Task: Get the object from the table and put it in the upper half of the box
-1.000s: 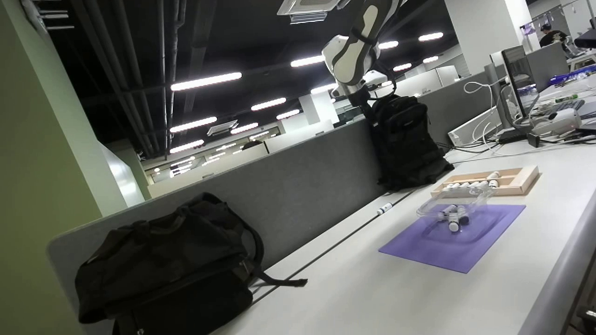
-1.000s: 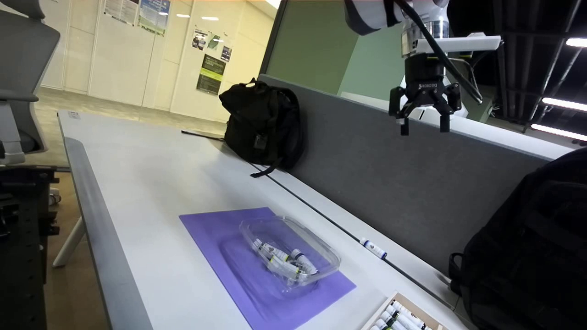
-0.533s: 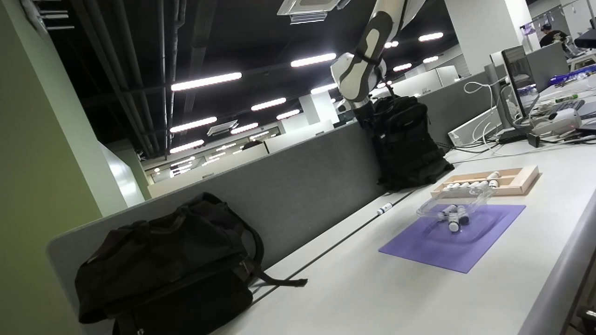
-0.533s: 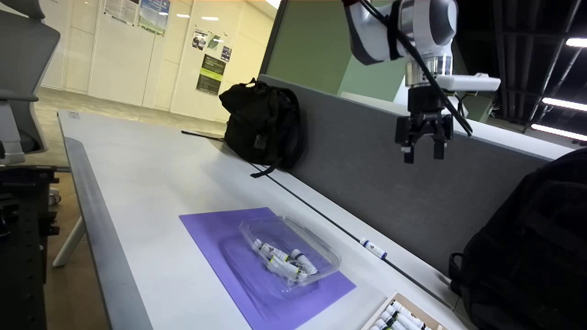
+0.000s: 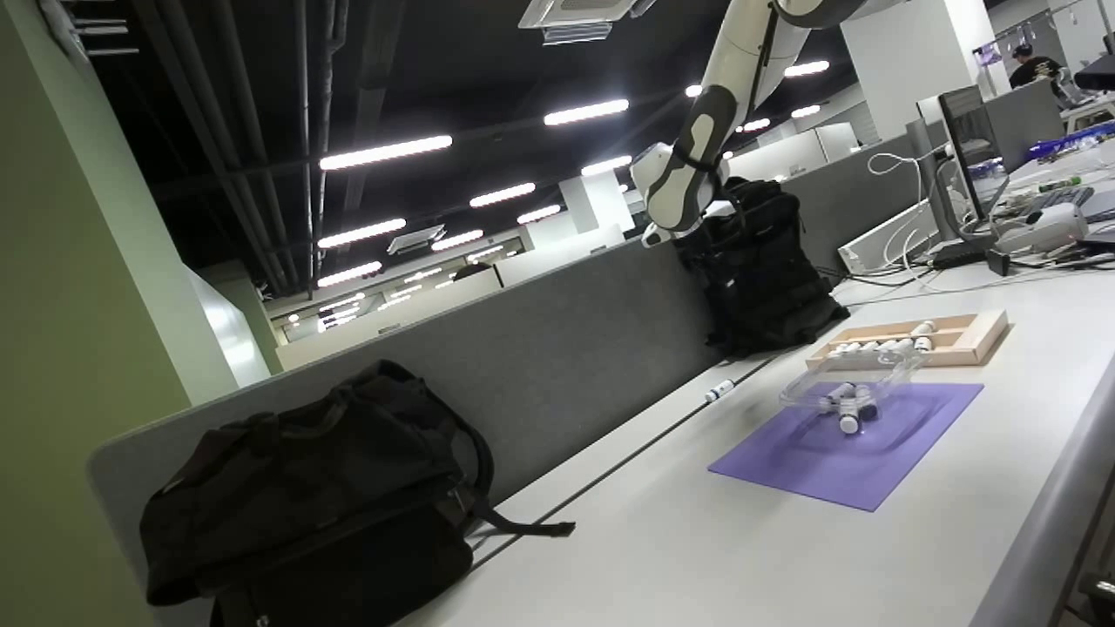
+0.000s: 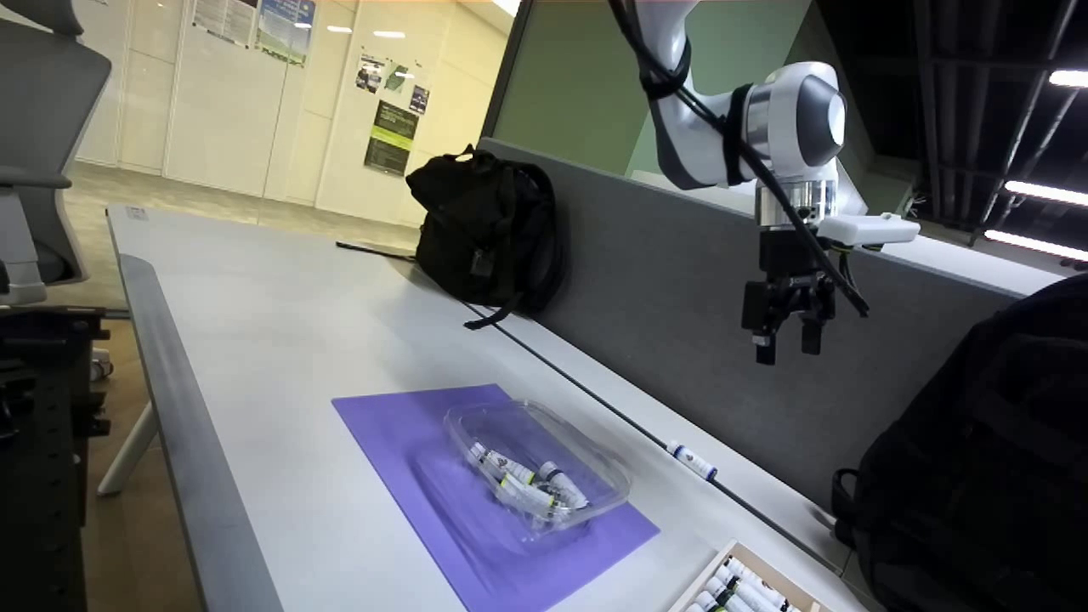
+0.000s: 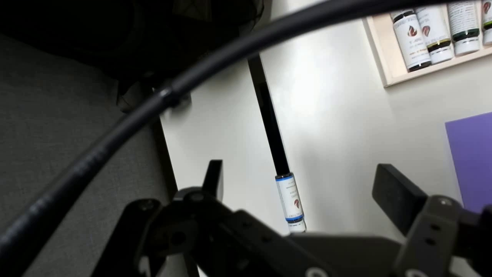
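The jaws hang above the bench, spread apart and holding nothing. Below them a lone white tube with blue bands lies along a dark slot in the bench top; I take it for the object meant. In the wrist view it falls between the jaws, slightly nearer the one on the side of the grey partition. The pale wooden box, with other tubes in it, lies off to the opposite side of the jaws, clearly apart from the white tube; which half counts as upper, I cannot tell.

An off-centre pinch is the likeliest fault: if they are lowered straight and closed, the nearer jaw would touch first and could roll the tube out of line before its partner meets it. The slot may make this worse. If the tube sits partly sunk, jaws set too high would catch only its top curve and slip; set too low, they would strike the bench. Room beside the jaws is hard to judge: the partition and a black backpack seem close, and the black cable across the wrist view could snag on either.
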Motion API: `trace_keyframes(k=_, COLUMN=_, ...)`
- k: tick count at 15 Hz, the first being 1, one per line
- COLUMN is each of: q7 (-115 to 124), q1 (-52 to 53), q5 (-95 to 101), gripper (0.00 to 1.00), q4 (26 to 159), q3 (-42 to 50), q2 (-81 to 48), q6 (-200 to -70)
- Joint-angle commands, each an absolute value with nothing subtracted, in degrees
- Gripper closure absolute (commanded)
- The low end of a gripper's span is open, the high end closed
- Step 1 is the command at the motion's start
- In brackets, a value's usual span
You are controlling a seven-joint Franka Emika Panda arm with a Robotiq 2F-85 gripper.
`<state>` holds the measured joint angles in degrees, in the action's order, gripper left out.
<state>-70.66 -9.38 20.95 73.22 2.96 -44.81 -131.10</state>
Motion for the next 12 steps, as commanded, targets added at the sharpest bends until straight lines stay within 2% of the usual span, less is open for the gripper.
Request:
trace_keyframes(k=1, q7=-70.94, q1=-9.08, q5=20.50, gripper=0.00, q4=73.06, q3=3.38, q2=-44.61, q6=-130.98)
trace_keyframes(k=6, q7=-70.94, q1=-9.07, q5=20.49, gripper=0.00, q4=73.10, q3=3.37, q2=-44.37, q6=-130.93)
trace_keyframes(k=12, q7=-77.74, q1=-12.39, q5=17.28, gripper=0.00, q4=65.78, q3=-0.05, q2=-53.07, q6=-143.05)
